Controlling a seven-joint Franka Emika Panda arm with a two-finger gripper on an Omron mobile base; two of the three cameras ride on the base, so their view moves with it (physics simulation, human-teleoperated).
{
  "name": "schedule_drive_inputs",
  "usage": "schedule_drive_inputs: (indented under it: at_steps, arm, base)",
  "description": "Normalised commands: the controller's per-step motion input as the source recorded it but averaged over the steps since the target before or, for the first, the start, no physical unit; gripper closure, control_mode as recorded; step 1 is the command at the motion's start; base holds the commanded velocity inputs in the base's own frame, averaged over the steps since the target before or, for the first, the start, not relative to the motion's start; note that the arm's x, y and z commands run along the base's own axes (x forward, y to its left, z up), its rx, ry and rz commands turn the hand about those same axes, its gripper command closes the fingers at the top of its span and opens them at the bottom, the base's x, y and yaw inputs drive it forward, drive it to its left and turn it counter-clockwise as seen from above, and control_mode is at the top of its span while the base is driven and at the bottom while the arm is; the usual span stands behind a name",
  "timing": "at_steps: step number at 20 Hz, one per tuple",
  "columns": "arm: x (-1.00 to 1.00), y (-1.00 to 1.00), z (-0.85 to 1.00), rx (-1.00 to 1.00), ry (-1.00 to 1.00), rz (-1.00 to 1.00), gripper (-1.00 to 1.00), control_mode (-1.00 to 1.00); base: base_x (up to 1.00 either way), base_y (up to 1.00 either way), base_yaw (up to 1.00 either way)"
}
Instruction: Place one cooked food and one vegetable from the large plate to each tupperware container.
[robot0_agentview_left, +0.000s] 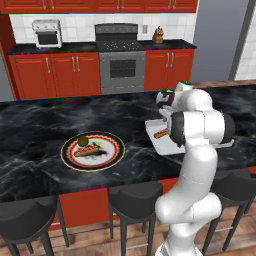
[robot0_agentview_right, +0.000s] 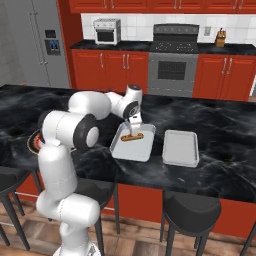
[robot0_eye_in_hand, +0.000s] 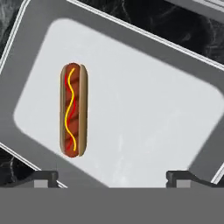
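White arm half-hides the shallow light-grey tray (robot0_agentview_left: 162, 142); hot dog with mustard squiggle (robot0_eye_in_hand: 73, 109) lies inside near one rim. Hand (robot0_eye_in_hand: 112, 177) spread apart, empty above it. Large patterned plate (robot0_agentview_left: 112, 155) sits well apart on the black marble surface (robot0_agentview_left: 40, 130).

We see a brown hot dog (robot0_eye_in_hand: 73, 109) with wavy red and yellow stripes in a light-grey tupperware container (robot0_eye_in_hand: 144, 131); the second container (robot0_agentview_right: 180, 148) is the same grey. The large plate (robot0_agentview_left: 93, 150) has a dark rim, red ring and white centre, on black marbled counter (robot0_agentview_left: 35, 135)
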Motion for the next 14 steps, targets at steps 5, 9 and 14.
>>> schedule_drive_inputs:
  at_steps: [5, 9, 14]
  arm:
    - [-0.42, 0.90, 0.73, 0.00, 0.08, 0.07, -1.00, -1.00]
    - [-0.34, 1.00, 0.41, 0.00, 0.12, 0.06, -1.00, -1.00]
    - [-0.39, 1.00, 0.03, 0.00, 0.20, 0.04, -1.00, -1.00]
  base:
    - [0.00, 0.00, 0.00]
    - [0.00, 0.00, 0.00]
    - [0.00, 0.00, 0.00]
